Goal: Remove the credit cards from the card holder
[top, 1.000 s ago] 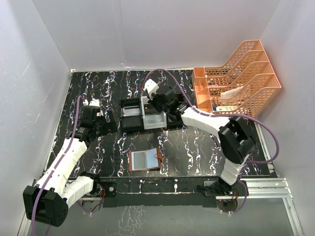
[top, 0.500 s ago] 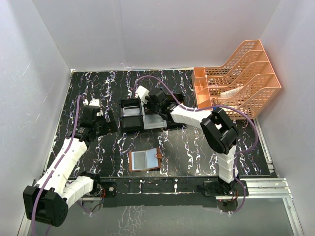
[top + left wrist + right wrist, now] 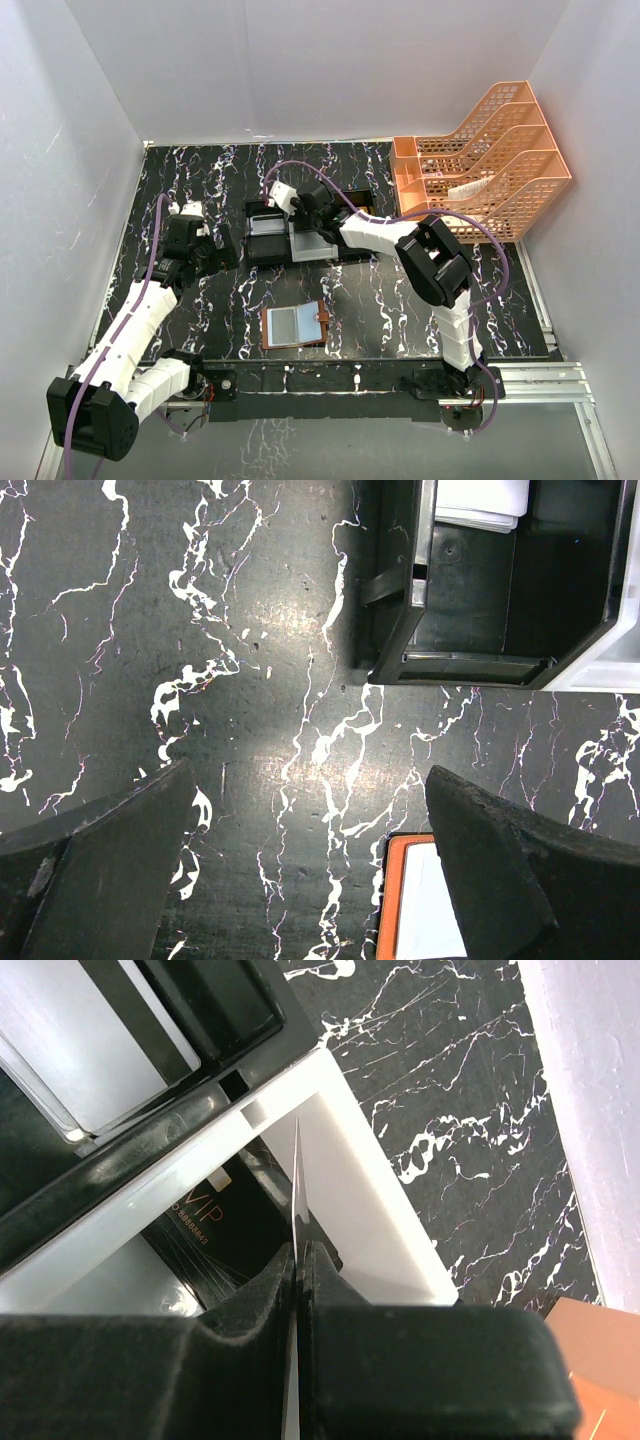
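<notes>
Right gripper [image 3: 298, 1260]: fingers pressed together, clamped on a thin pale credit card [image 3: 296, 1175]. The card sticks out past the tips and shows edge-on only, so its face colour is hard to judge.

Just beyond the tips stands the white wall of a black-and-white plastic compartment tray [image 3: 370, 1210]. The card's far edge sits over that wall; whether they touch, I cannot tell. Left of the card in the wrist view, a black card with gold "VIP" lettering [image 3: 200, 1230] lies in a compartment. Further out that way, a pale grey flat piece [image 3: 80, 1050] lies in the next one.

The brown leather book-style card holder [image 3: 293, 326] lies spread open on the black white-veined marble-pattern table top [image 3: 250, 630]. It is well apart from the right gripper, on the side nearer the arm bases, pale grey-blue inside facing up.

Left gripper [image 3: 308, 780]: fingers wide apart, only table top between them. The holder's corner shows just beside its right finger, and the tray's black end lies ahead of the tips.

An orange mesh plastic stacked letter tray [image 3: 490, 150] stands well off to the right gripper's right.
</notes>
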Robot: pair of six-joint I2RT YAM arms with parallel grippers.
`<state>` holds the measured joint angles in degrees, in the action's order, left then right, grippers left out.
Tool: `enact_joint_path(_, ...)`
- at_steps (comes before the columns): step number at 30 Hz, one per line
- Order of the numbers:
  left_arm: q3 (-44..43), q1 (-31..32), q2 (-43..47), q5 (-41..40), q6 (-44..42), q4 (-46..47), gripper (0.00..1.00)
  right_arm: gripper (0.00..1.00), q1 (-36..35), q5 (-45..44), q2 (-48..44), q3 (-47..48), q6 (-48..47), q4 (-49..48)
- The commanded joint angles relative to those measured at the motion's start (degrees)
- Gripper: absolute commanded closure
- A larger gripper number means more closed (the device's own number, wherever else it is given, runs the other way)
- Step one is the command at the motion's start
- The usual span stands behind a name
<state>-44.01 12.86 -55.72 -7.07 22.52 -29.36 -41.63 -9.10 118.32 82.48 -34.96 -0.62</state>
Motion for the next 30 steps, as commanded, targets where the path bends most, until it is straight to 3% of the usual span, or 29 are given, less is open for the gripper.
enact_joint_path(1, 0.29, -0.23, 0.48, -0.83, -0.46, -0.08, 0.01, 1.0, 0.36, -0.6, 0.6, 1.48, -4.38, -4.4)
enact_joint_path(13, 0.27, -0.23, 0.22, -0.79, -0.46, -0.17, 0.01, 0.97, 0.27, -0.79, 1.42, 2.19, -4.93, -1.63)
enact_joint_path(30, 0.31, -0.21, -0.72, 0.85, -1.08, 0.27, 0.01, 0.8, -0.45, 0.09, 2.97, 4.58, -4.5, 0.42)
